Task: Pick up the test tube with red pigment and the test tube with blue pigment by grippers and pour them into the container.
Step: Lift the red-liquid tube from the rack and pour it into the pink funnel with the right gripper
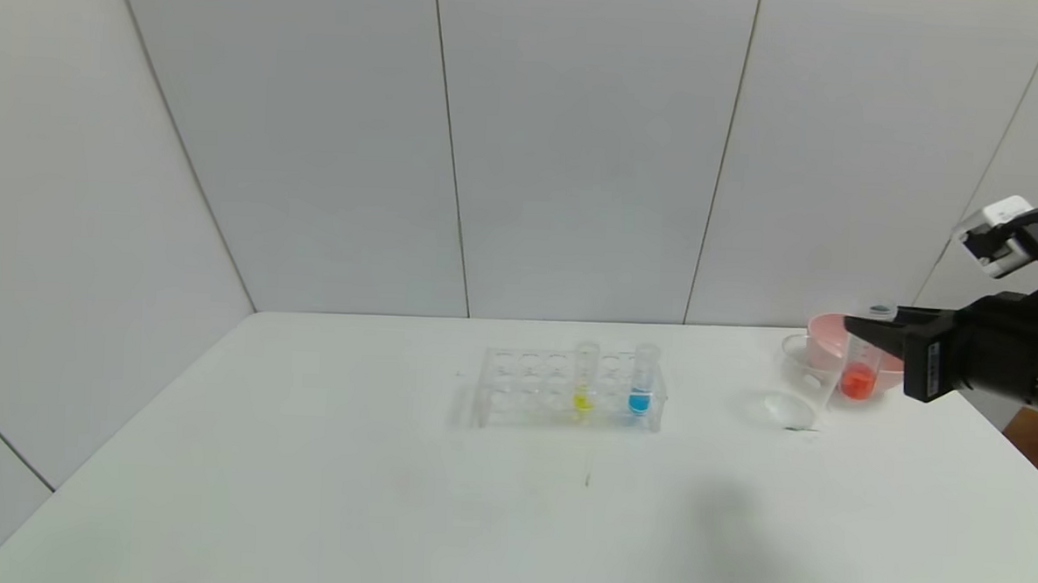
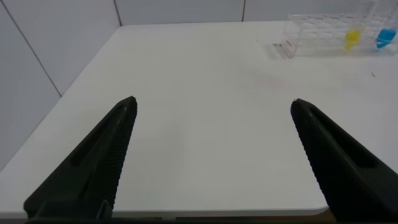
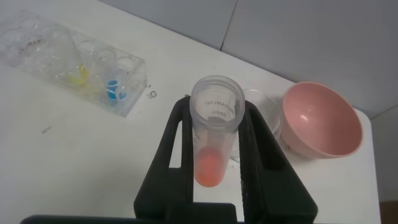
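Note:
My right gripper [image 1: 863, 328] is shut on the test tube with red pigment [image 1: 859, 376], holding it upright above the table at the far right. In the right wrist view the tube [image 3: 214, 143] stands between the black fingers [image 3: 177, 149], open mouth up. The clear container [image 1: 806, 378] stands just left of the held tube, in front of the pink bowl; it also shows in the right wrist view [image 3: 264, 109]. The test tube with blue pigment [image 1: 641, 393] stands in the clear rack [image 1: 515, 388]. My left gripper [image 2: 211, 102] is open and empty over the table's near left part.
A yellow-liquid tube [image 1: 584, 391] stands in the rack left of the blue one. The pink bowl [image 1: 828, 336] sits at the back right, empty in the right wrist view [image 3: 320, 121]. The table edge [image 1: 1016, 440] runs close by on the right.

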`<state>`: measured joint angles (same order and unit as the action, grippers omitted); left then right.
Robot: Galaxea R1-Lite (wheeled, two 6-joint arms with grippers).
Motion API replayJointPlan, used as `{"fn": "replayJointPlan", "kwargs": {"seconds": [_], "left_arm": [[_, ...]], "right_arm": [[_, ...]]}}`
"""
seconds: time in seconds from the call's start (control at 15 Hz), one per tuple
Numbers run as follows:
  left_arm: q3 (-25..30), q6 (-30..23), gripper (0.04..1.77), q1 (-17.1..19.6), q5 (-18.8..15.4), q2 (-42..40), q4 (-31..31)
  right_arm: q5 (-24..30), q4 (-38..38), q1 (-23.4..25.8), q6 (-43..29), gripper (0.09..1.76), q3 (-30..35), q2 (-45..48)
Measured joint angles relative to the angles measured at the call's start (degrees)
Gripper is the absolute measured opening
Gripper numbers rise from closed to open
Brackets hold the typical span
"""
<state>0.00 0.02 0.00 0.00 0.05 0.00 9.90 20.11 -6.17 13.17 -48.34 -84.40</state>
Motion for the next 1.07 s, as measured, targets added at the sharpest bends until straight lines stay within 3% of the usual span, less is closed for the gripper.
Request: {"fn": "replayJointPlan", "kwargs": {"seconds": [0.27, 0.47, 0.73, 1.07], "left_arm": [[0.00, -0.02, 1.76, 0.00, 0.00, 0.00, 0.00], [0.00, 0.00, 1.76, 0.00, 0.00, 0.00, 0.02], [0.00, 0.00, 1.76, 0.00, 0.00, 0.00, 0.00], [0.00, 0.00, 1.76, 0.00, 0.00, 0.00, 0.02]], "right_arm": [[4.60, -0.68, 10.24, 0.71, 0.49, -4.47, -2.82], [5.27, -0.35, 14.90, 3.96, 0.49, -8.22, -7.41], [5.38, -0.79, 17.08, 9.94, 0.49, -13.20, -14.20], [5.29, -3.01, 16.38, 21.61, 0.49, -20.37, -20.81]]}}
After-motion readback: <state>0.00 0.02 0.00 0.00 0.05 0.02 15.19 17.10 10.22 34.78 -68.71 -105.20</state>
